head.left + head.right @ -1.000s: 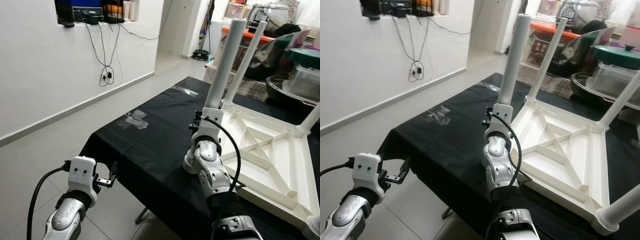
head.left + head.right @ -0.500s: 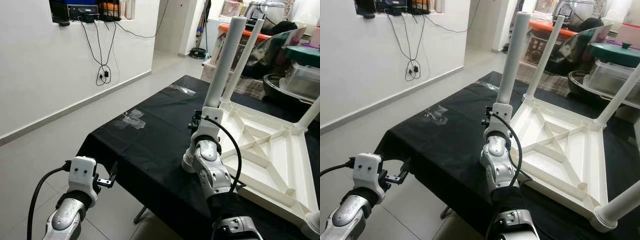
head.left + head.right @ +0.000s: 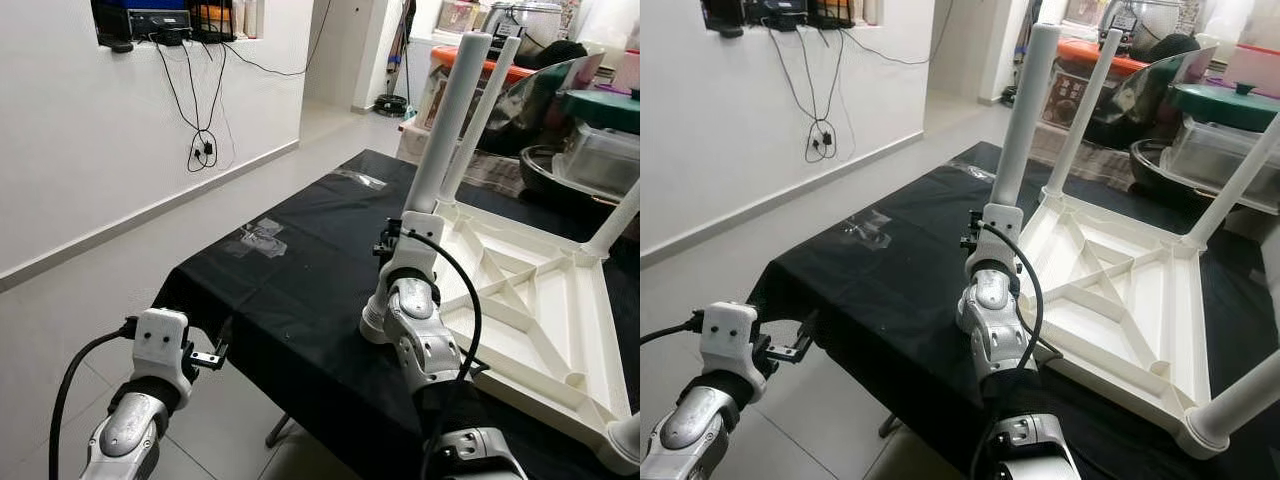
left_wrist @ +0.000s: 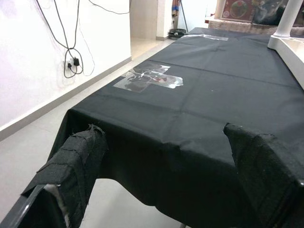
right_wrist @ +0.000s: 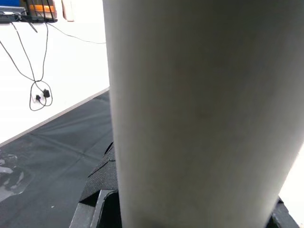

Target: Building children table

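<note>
Left eye view: a white children's table (image 3: 540, 300) is seen lying upside down on a work table covered with black cloth (image 3: 290, 290), its legs pointing up. The nearest white leg (image 3: 445, 120) is gripped low down, near its socket at the tabletop's corner, by the right gripper (image 3: 405, 235); in the right wrist view the leg (image 5: 199, 114) is clamped between the fingers. The left gripper (image 3: 215, 355) is held spread wide and empty, off the cloth's near corner. For the step to go well, the leg would probably need to be kept upright and pressed or turned squarely into its socket, without being tilted.
</note>
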